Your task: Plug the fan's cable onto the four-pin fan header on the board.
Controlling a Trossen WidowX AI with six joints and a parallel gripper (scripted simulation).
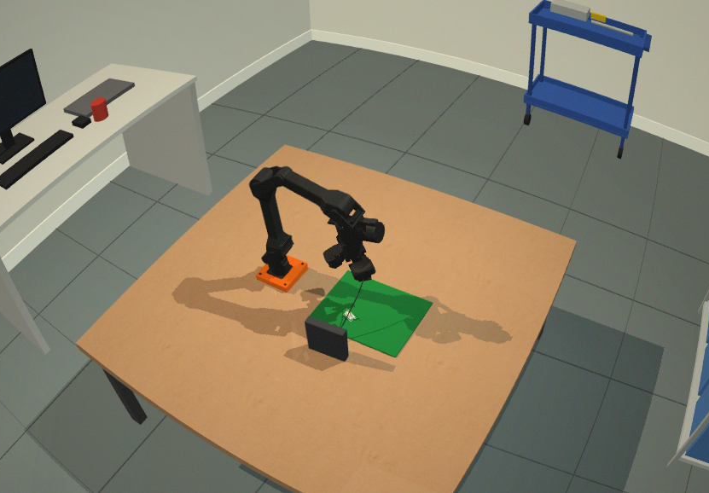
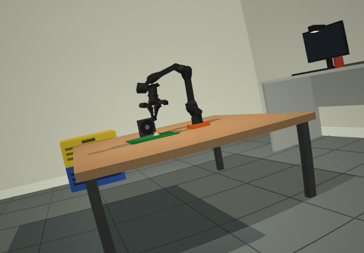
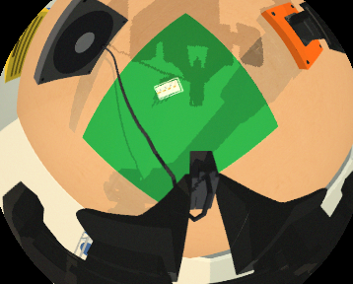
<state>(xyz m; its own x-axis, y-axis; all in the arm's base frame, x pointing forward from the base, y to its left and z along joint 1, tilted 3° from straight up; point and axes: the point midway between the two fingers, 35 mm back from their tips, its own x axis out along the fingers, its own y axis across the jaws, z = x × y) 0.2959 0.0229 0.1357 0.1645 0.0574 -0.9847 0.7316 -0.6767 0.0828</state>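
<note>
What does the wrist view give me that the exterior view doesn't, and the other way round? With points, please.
Only wrist: the header's separate pins (image 3: 168,90), the cable (image 1: 357,297) (image 3: 155,150) running toward the fingers (image 2: 153,118), and the plug (image 3: 198,197) clearly enough to pick out.

Only exterior: the arm's bent elbow (image 1: 270,174) (image 2: 182,68), the monitor (image 1: 3,104) (image 2: 325,41), the red cup (image 1: 99,109) (image 2: 339,61), and a side look at the gap below the fingers.

Both: fan (image 1: 326,339) (image 2: 143,126) (image 3: 66,44), board (image 1: 390,314) (image 2: 146,139) (image 3: 165,118), header (image 1: 351,318) (image 2: 155,134) (image 3: 168,89), fingers, orange base (image 1: 299,266) (image 2: 189,126) (image 3: 288,36).
</note>
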